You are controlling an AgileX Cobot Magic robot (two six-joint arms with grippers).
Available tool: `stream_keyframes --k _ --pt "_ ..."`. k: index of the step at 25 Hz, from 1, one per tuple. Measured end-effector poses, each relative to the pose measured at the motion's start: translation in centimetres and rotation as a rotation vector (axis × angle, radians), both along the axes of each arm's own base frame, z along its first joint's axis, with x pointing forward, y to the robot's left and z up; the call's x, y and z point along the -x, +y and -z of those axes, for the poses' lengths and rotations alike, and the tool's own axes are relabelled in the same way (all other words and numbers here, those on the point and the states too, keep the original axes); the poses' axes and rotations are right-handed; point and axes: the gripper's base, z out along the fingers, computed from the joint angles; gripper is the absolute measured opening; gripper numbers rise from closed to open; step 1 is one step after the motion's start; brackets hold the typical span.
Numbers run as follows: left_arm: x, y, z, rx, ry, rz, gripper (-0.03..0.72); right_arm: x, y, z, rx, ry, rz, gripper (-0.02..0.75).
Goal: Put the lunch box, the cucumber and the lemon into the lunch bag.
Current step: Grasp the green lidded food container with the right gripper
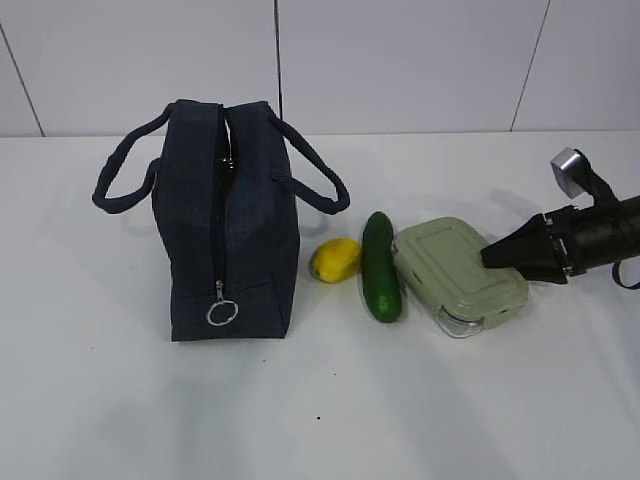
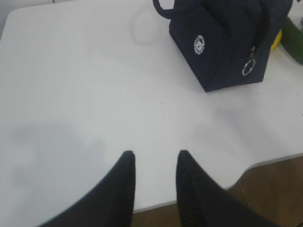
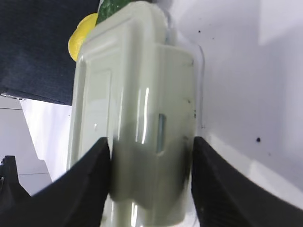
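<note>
Lunch box flat on the white desk, long axis slanting from back-left to front-right, clasp end toward the front. Right gripper at its right end, jaws either side of the lid, closing on it; firm grip cannot be told. Cucumber just left of the box, lying front to back. Lemon between cucumber and bag. Lunch bag upright, zipper end forward, ring pull hanging low. Left gripper over bare desk, jaws partly apart, holding nothing.
</note>
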Motion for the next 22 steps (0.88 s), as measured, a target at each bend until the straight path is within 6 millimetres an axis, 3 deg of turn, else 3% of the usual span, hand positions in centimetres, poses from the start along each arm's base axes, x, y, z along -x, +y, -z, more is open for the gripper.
stream_keyframes --k 8,12,18,22 --pt "-0.5 0.0 0.0 0.001 0.032 0.000 0.200 0.0 0.1 0.0 -0.005 0.005 -0.003 0.377" --pt "-2.2 -0.1 -0.1 0.014 0.140 0.011 0.200 0.0 0.1 0.0 -0.007 0.012 0.001 0.377" --pt "-5.2 -0.3 -2.3 0.053 0.229 0.028 0.201 0.0 0.1 0.0 -0.008 0.019 0.004 0.376" --pt "-7.7 -0.7 -2.6 0.090 0.312 0.066 0.206 0.0 0.1 0.0 -0.008 0.020 0.005 0.376"
